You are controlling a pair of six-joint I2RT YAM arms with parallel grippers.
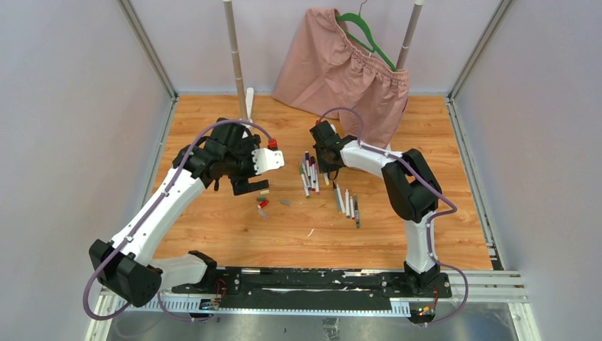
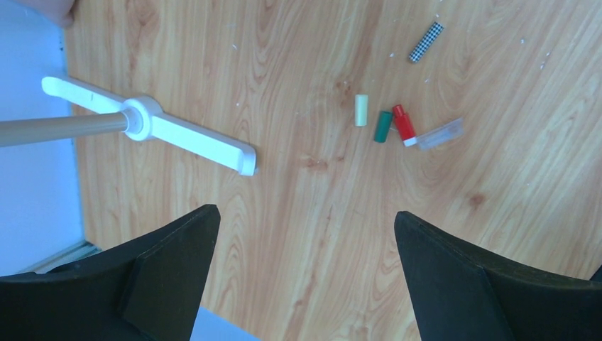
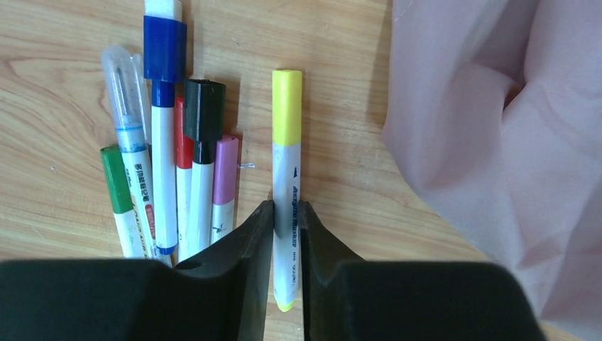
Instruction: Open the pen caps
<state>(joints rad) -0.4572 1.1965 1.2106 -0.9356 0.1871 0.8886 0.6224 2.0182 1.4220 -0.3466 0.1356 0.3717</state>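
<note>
The right gripper (image 3: 287, 213) is pinched tight on the white barrel of the yellow pen (image 3: 286, 174), which lies just right of a bunch of capped pens (image 3: 165, 170) (its yellow cap (image 3: 287, 106) is on). Further left, the left gripper (image 2: 305, 234) hangs wide open above three loose caps (image 2: 383, 126) on the table (image 2: 284, 57).

In the right wrist view, the yellow pen (image 3: 287, 106) has its lower barrel visible between the fingers of the right gripper (image 3: 287, 206). The lower ends of the bunched pens (image 3: 193, 185) vanish behind the black finger. The top edge cuts the blue-capped pen (image 3: 163, 50), and the right edge cuts the pink cloth (image 3: 497, 142). In the left wrist view, the rack pole (image 2: 57, 128) runs off the left edge. From above, the loose caps (image 1: 263, 204) near the middle of the worktop (image 1: 213, 234) are small but can be told apart by colour.
</note>
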